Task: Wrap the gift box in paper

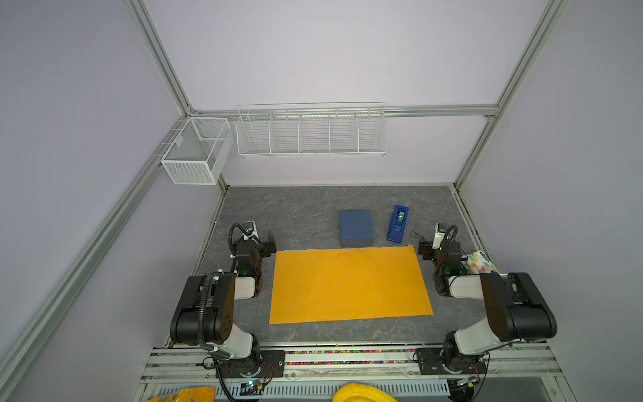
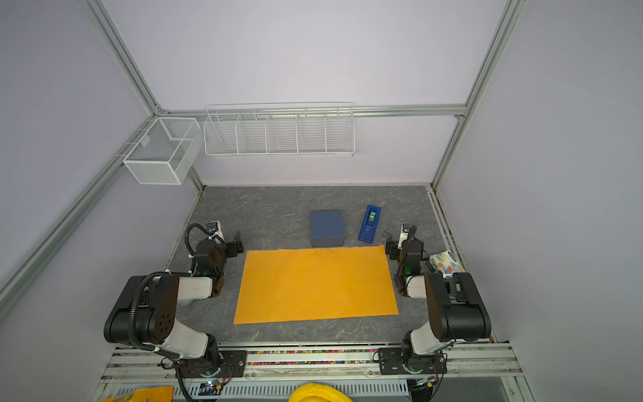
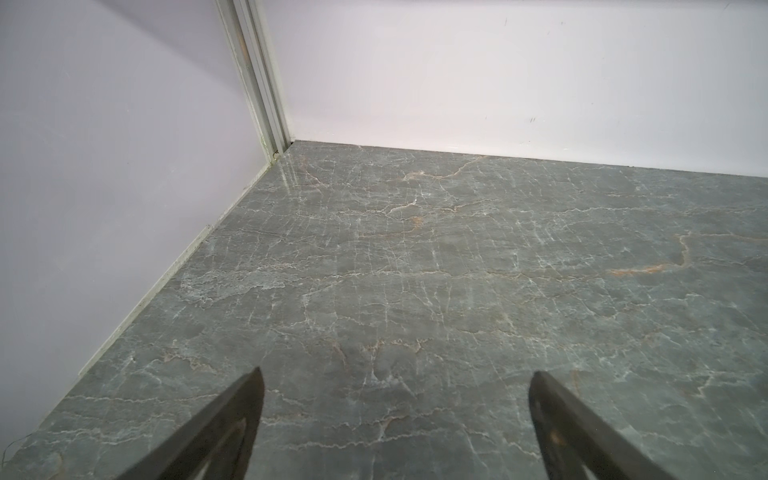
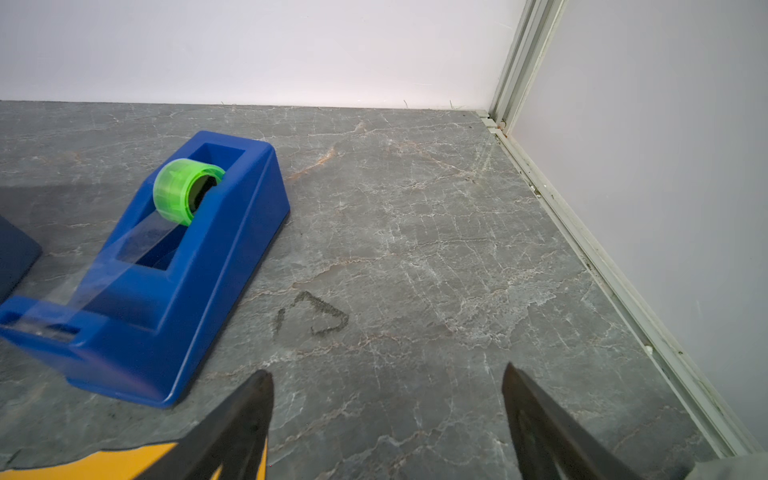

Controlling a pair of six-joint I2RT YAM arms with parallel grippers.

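I am holding my left gripper (image 3: 397, 376) and right gripper (image 4: 386, 370) wide open, both empty. The matte slate-blue gift box (image 1: 356, 226) is sitting at the far edge of the flat orange-yellow paper sheet (image 1: 349, 283) on the grey marbled surface (image 1: 295, 209).

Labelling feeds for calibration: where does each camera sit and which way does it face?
Top views: high above the arm bases, looking down on the paper, gift box and tape dispenser; left arm and right arm show.
Left wrist: behind the open left end effector, facing bare table and the far left corner.
Right wrist: behind the open right end effector, facing the far right corner.
Shared: right wrist and top views both show the tape dispenser and a paper corner.
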